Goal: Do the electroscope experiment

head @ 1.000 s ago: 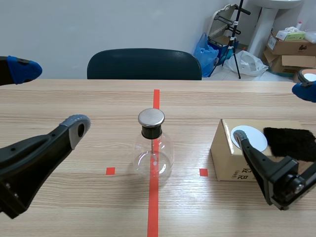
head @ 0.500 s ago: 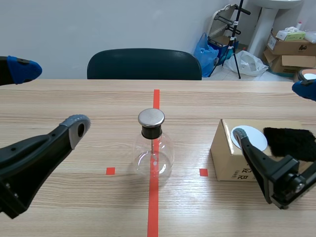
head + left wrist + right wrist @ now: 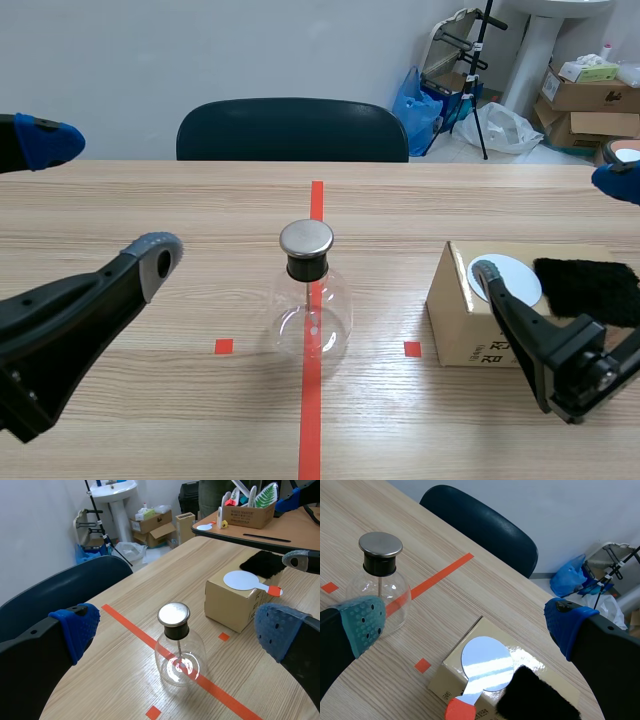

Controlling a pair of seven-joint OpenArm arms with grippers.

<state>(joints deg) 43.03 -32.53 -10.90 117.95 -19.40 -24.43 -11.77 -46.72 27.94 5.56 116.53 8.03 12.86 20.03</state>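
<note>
1. In the scene view you find the clear round glass flask with a black stopper and flat metal cap upright at the middle of the pale wooden table, on the long orange-red tape line.
2. The left wrist view adds a thin metal rod hanging from the stopper into the flask, which the scene view barely shows.
3. To the right of the flask, well apart from it, sits the brown cardboard box. On its top lie a white round disc and, beside it, a black fuzzy cloth.
4. The scene view hides the disc's handle behind a finger of the right arm. Both wrist views show you that orange-red handle, which reaches the box's edge.
5. Only the left wrist view shows a second table beyond the box, carrying another cardboard box with leaf-shaped cutouts.
6. A dark blue chair back stands behind the table, seen in all three views.
7. Your left gripper comes in high from the left, with its fingers spread wide and holding nothing. The flask lies ahead of it.
8. Your right gripper sits high at the right, with its fingers also wide apart and empty. One fingertip lies over the box front in the scene view, and the right wrist view shows the disc ahead between the fingers.
</note>
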